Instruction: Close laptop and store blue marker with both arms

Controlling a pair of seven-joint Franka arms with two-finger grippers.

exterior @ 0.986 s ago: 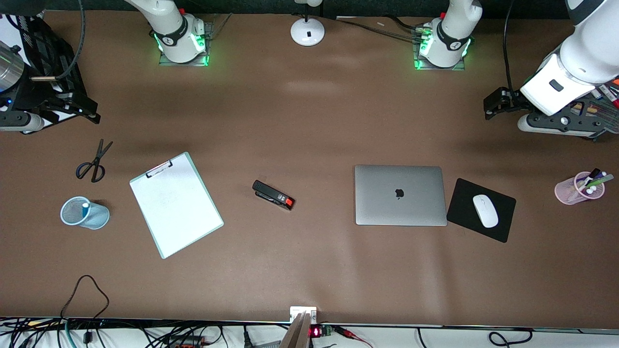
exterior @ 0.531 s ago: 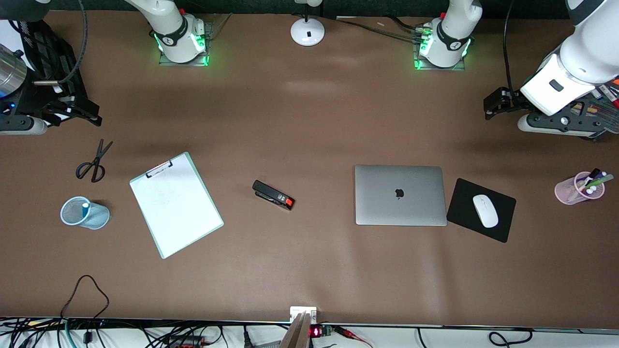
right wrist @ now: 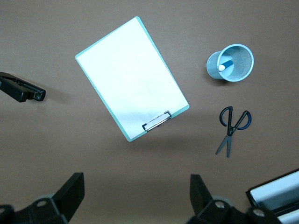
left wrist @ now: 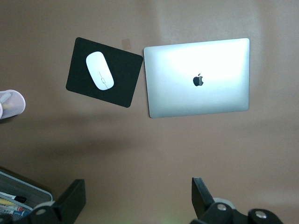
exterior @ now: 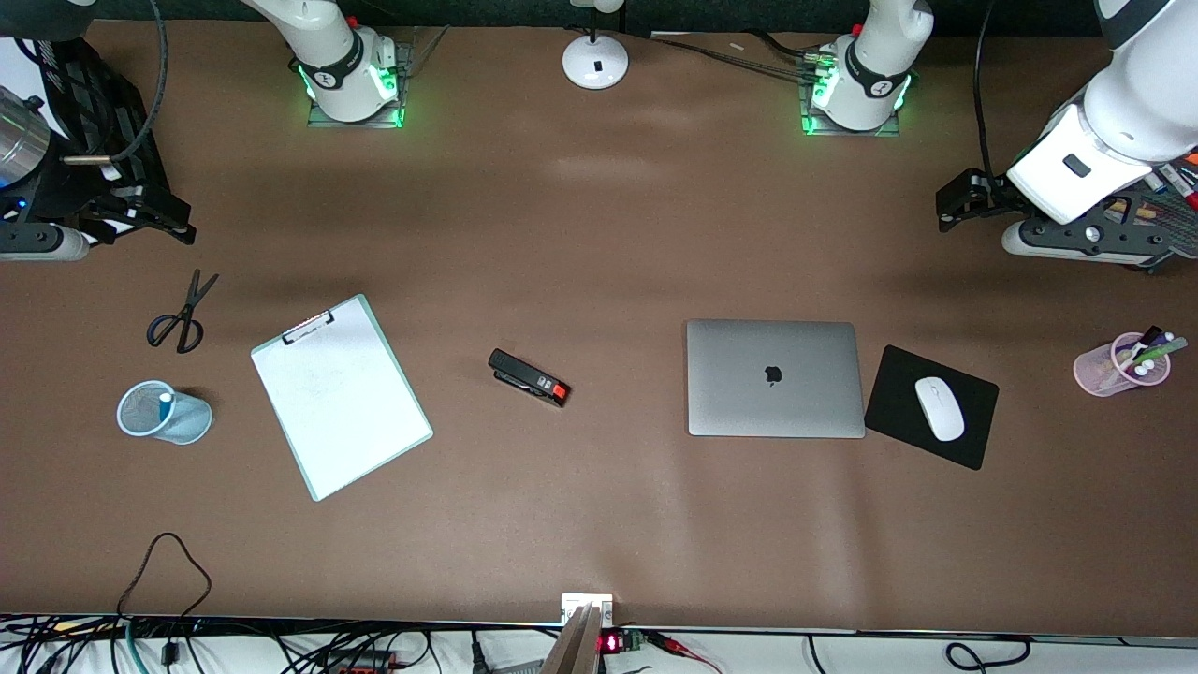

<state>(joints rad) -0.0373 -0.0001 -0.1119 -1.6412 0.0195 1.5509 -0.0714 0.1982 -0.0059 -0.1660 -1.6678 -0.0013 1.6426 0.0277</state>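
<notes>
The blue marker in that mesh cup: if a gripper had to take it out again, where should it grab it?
Probably by its pale top end, coming straight down from above. The blue marker stands tilted inside the blue mesh cup, whose wall hides the marker's lower part, so only the top offers open fingers any room. The right gripper, open and high over the table, is the likelier one.

Brown matte table surface across nearly whole front view, with faint pale sheen patches. White round lamp base at the edge by the arm bases. Tangled black cables along white strip at the camera-side edge.
</notes>
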